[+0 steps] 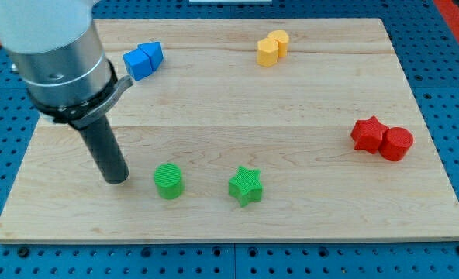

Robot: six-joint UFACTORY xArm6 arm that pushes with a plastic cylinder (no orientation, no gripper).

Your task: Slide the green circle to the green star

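My tip (117,179), a bare rod with no hand to open or close, sits just at nine o'clock of the green circle (168,180), lined up to push it toward the green star (246,185) at three o'clock.

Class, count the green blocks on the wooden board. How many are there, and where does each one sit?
2. The green circle sits near the view's bottom, just right of my tip. The green star lies further right, apart from it. None seems hidden.

Eight blocks — two green (168,180), blue (143,60), yellow (273,48), red (381,139).
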